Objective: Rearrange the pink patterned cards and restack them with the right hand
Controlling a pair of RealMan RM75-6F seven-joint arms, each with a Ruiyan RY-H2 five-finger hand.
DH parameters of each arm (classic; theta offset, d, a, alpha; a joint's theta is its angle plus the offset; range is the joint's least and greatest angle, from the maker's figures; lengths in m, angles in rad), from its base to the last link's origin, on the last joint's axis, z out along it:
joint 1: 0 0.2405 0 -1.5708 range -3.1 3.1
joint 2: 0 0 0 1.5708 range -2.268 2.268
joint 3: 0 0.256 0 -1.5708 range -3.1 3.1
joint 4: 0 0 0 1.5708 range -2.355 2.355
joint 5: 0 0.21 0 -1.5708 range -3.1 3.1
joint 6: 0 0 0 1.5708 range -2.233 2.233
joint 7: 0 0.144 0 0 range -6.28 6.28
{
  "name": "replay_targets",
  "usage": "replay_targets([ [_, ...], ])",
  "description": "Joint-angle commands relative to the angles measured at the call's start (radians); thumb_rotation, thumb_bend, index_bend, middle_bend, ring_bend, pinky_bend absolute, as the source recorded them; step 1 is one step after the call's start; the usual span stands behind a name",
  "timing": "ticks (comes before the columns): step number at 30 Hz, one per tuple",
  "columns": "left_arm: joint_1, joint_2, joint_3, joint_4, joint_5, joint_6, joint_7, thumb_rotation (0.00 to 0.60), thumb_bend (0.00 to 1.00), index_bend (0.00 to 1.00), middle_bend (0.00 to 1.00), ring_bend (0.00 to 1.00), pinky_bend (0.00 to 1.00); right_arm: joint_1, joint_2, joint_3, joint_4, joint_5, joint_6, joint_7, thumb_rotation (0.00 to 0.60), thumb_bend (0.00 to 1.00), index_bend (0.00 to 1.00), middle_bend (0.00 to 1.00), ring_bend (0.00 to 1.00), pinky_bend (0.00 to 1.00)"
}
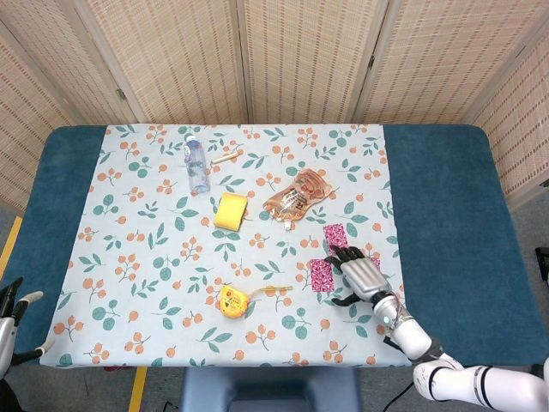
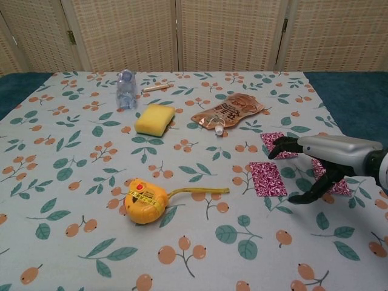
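Observation:
Three pink patterned cards lie flat on the floral cloth at the right. The far card (image 1: 335, 233) (image 2: 274, 140) has my right hand's fingertips over its near edge. The middle card (image 1: 320, 274) (image 2: 267, 179) lies just left of the hand. The third card (image 2: 338, 185) is mostly hidden under the hand. My right hand (image 1: 360, 276) (image 2: 324, 153) hovers low over them, fingers spread and curved, thumb hanging down, holding nothing. My left hand (image 1: 12, 307) shows at the bottom left corner, off the table, fingers apart.
A yellow tape measure (image 1: 232, 299) with its tape pulled out lies left of the cards. Beyond are a yellow sponge (image 1: 231, 210), a brown pouch (image 1: 297, 196), a small water bottle (image 1: 196, 163) and a wooden stick (image 1: 225, 157). Blue tabletop (image 1: 437, 215) borders the cloth.

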Motion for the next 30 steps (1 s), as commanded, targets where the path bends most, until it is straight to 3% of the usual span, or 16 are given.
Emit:
replay_targets([
  [1, -0.001, -0.002, -0.001, 0.003, -0.002, -0.004, -0.001, 0.600, 0.19, 0.26, 0.00, 0.01, 0.00, 0.015, -0.020, 0.003, 0.015, 0.025, 0.001, -0.024, 0.475, 0.25, 0.15, 0.00, 0.00, 0.00],
  [24, -0.003, -0.006, -0.005, 0.016, -0.012, -0.019, -0.007, 0.600, 0.19, 0.26, 0.00, 0.01, 0.00, 0.086, -0.097, 0.006, 0.101, 0.146, -0.019, -0.093, 0.471, 0.25, 0.17, 0.00, 0.00, 0.00],
  [30, -0.004, -0.005, -0.006, 0.018, -0.013, -0.020, -0.008, 0.600, 0.19, 0.26, 0.00, 0.01, 0.00, 0.092, -0.106, 0.002, 0.103, 0.150, -0.010, -0.096, 0.472, 0.25, 0.22, 0.00, 0.00, 0.00],
])
